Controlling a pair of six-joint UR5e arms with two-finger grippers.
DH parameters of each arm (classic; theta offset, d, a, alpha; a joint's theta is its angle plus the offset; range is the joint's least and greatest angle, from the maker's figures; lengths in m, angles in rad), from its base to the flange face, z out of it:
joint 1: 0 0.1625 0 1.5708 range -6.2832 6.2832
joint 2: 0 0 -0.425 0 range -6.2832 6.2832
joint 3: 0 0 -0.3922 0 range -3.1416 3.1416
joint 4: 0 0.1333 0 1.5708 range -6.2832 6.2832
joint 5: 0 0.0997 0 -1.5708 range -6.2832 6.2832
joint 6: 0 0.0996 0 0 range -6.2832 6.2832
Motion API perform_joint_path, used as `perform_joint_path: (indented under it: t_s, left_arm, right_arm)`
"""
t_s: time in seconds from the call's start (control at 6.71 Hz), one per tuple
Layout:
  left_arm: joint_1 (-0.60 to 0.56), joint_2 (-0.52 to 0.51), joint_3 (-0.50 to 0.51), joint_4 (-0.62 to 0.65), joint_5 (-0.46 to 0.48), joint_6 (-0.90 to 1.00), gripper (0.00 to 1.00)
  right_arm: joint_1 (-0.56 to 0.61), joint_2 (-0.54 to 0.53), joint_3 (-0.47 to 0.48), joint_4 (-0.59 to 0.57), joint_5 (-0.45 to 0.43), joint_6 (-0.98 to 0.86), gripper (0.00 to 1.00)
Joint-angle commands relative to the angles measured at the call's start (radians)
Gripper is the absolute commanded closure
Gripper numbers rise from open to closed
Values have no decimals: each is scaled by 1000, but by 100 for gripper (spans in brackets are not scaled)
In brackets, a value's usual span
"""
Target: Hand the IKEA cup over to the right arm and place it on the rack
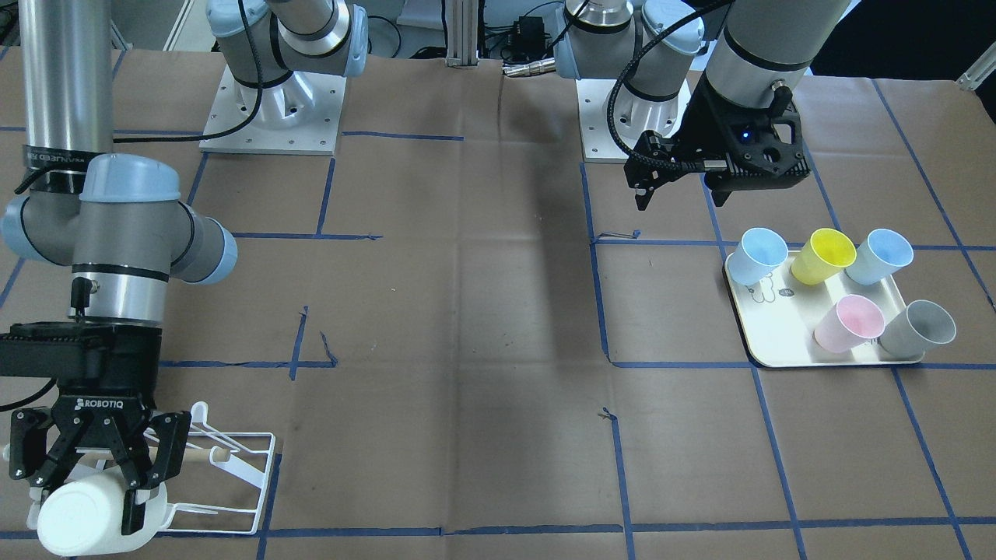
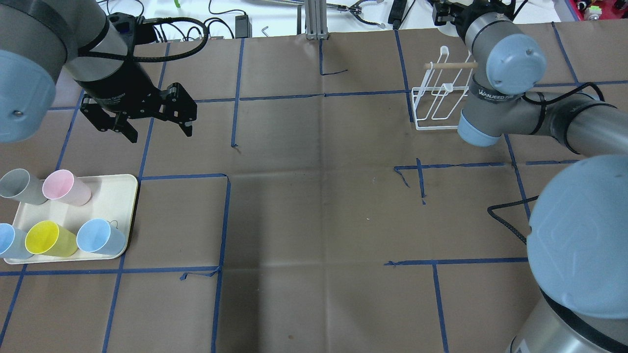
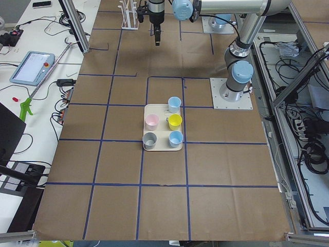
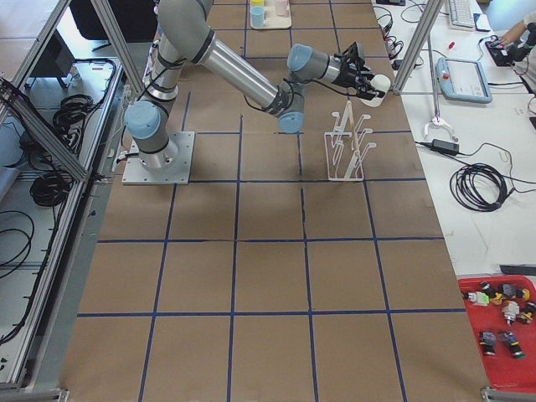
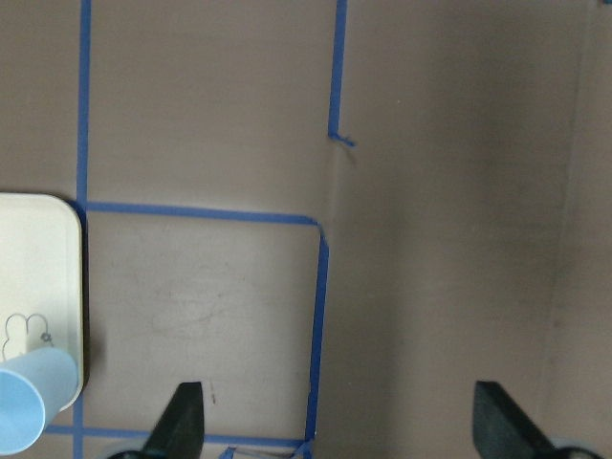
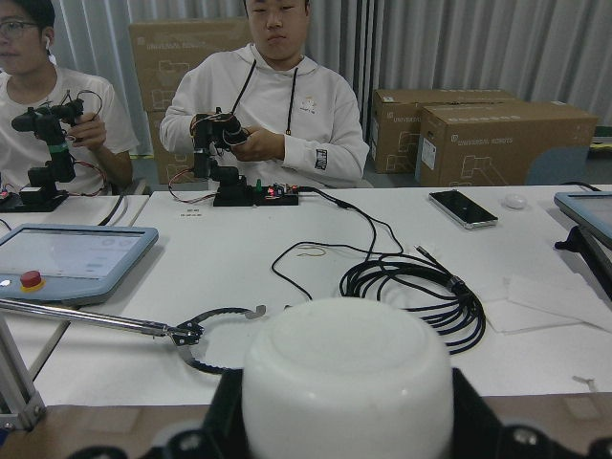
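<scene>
My right gripper is shut on a white IKEA cup, held upside down just above the near end of the white wire rack. The right wrist view shows the cup's base between the fingers. In the exterior right view the cup is at the rack's far upper end. My left gripper is open and empty, hanging above the table beyond the cream tray. Its fingertips show spread wide in the left wrist view.
The cream tray holds two light-blue cups, a yellow cup, a pink cup and a grey cup. The rack's wooden dowel lies across its top. Operators sit at a white desk beyond the table edge.
</scene>
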Motion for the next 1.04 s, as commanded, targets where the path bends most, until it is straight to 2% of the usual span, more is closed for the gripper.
perform_joint_path:
  t_s: [0.0,0.15,0.3,0.89]
  left_arm:
    - [16,29,-17,-12,3,15,1]
    - [43,47,-58,-12,30,24,1]
    - [107,76,-124,0,67,132,1]
    - [518,220,-308,20,58,601,1]
  right_arm:
    - [1,49,-30,-12,-31,-3,91]
    - [3,74,-30,-44,-31,3,91]
    - [4,89,-27,-73,-31,8,91]
    - [7,53,62,-69,-31,11,91]
